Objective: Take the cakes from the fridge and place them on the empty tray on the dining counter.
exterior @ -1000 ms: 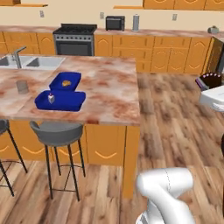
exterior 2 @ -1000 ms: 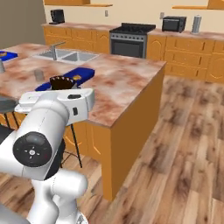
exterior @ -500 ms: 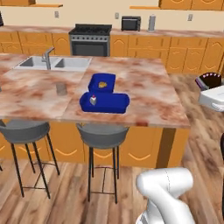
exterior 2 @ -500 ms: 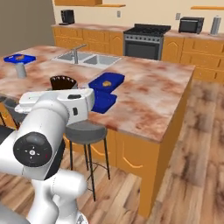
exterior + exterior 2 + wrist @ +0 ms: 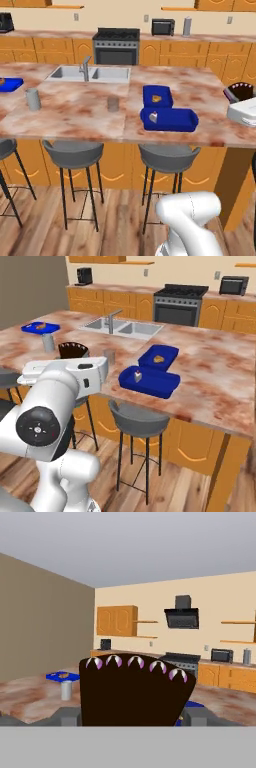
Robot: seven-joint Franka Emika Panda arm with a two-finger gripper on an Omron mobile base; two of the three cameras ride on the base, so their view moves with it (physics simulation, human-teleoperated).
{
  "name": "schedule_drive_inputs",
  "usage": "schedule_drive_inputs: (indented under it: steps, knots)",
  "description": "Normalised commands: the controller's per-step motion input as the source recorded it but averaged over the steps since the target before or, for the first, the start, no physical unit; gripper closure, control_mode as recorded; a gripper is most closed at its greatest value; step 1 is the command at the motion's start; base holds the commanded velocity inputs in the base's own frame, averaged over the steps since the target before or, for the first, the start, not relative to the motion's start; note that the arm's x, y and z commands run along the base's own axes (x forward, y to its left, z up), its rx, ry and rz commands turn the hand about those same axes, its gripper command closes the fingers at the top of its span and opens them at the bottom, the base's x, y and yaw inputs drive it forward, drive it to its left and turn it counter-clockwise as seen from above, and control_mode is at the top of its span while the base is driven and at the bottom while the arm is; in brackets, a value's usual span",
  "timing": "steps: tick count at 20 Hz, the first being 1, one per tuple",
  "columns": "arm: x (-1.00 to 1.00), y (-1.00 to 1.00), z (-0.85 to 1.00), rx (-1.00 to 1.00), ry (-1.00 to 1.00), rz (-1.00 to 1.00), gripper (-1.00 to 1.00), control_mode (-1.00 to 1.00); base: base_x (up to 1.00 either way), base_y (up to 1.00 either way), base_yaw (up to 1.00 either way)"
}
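Change since earlier: both base views have shifted, so we take it that our base has driven along the dining tabletop (image 5: 75, 107); the blue trays lie as before on it, and more of the sink end now shows.
Tool: we hold the chocolate cake (image 5: 132, 689) in the tool (image 5: 131, 716); in the hand view the dark wedge with pink-tipped dots along its top edge sits between the grey fingers (image 5: 65, 714), close to the camera. In the right base view the same slice (image 5: 73, 350) shows just behind our white hand, and in the left base view it (image 5: 240, 91) sits at the right edge.
Empty tray: the royal-blue tray (image 5: 172, 122) rests on the dining tabletop, right of the sink (image 5: 90, 74) in the left base view; in the right base view we see it (image 5: 155, 385) near the tabletop's front edge.
White cake: a small white slice (image 5: 153, 117) with a red top already lies in that tray, at its end nearer the sink; also seen from the right (image 5: 137, 376).
Pastry tray: a second blue tray (image 5: 157, 95) with a golden pastry (image 5: 157, 98) touches the first on its far side.
Third tray: another blue tray (image 5: 40, 327) lies left of the sink.
Cups: two grey cups (image 5: 33, 99) (image 5: 113, 103) stand in front of the sink.
Stools: grey bar stools (image 5: 167, 159) stand under the tabletop's edge.
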Motion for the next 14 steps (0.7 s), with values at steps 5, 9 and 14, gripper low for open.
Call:
schedule_drive_inputs:
  steps: [5,9,14]
  knots:
    - [0.00,0.00,0.00,0.00,0.00,0.00,1.00,1.00,0.05,0.72,-0.24]
    - [0.00,0.00,0.00,0.00,0.00,0.00,1.00,1.00,0.10,-0.02,-0.11]
    - [0.00,0.00,0.00,0.00,0.00,0.00,1.00,1.00,0.22,-0.35,0.00]
